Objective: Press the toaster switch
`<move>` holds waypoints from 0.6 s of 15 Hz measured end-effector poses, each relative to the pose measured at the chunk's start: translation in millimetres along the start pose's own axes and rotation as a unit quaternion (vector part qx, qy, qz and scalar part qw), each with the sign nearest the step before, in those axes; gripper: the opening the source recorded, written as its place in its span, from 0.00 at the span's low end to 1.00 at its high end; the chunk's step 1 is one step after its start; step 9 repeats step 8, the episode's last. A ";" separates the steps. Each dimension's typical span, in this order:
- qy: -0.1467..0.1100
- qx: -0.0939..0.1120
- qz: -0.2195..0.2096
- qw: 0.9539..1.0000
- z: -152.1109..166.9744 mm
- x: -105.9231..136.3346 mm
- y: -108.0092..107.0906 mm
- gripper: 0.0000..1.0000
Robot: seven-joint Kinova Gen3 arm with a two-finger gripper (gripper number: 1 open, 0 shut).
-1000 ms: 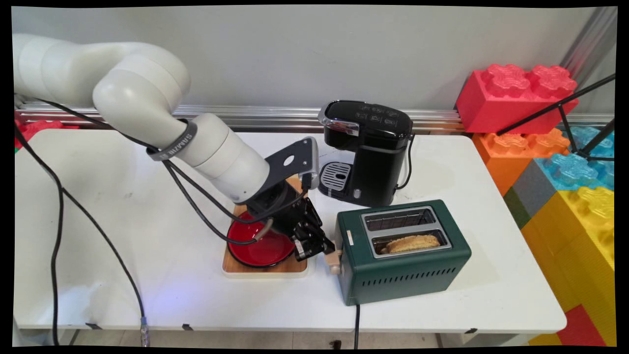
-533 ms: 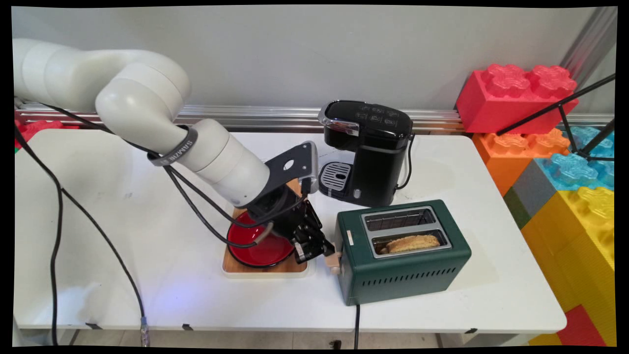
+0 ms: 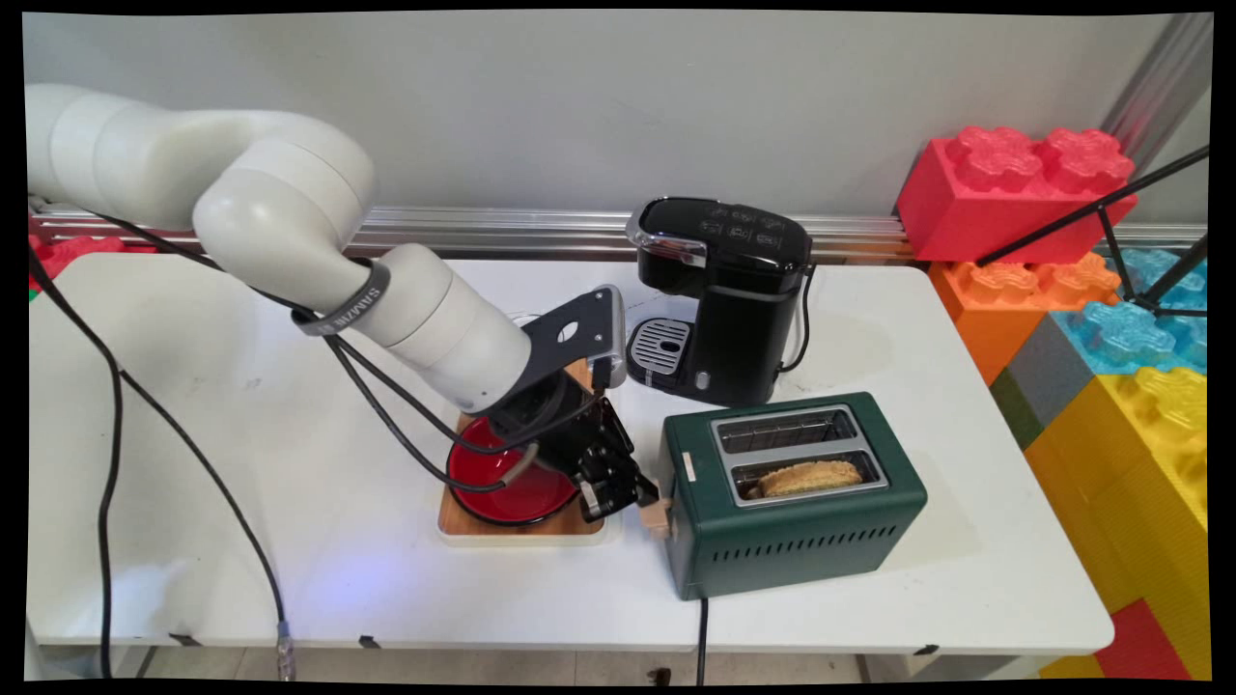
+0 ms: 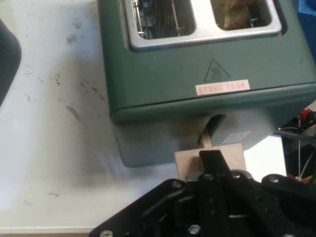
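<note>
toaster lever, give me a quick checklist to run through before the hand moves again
1. Hand at the toaster lever: ok, the one finger in sight lies on top of the beige lever tab in the hand view.
2. Fingers open or shut: cannot tell, the linkage hides them.
3. Lever position: ok, it sits about halfway up the green toaster, well above the table.
4. Toast in a slot: ok, one slice sits in the near slot, the far slot is empty.
5. Red bowl on its wooden board: ok, beside the hand and apart from the toaster.
6. Coffee maker: ok, behind the toaster, apart from the arm.
</note>
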 end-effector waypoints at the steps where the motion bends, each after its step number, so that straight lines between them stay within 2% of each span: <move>1: 0.000 0.000 0.000 1.000 0.7 -0.5 0.0 0.00; 9: -0.002 0.000 0.002 1.000 2.7 -4.5 -0.4 0.00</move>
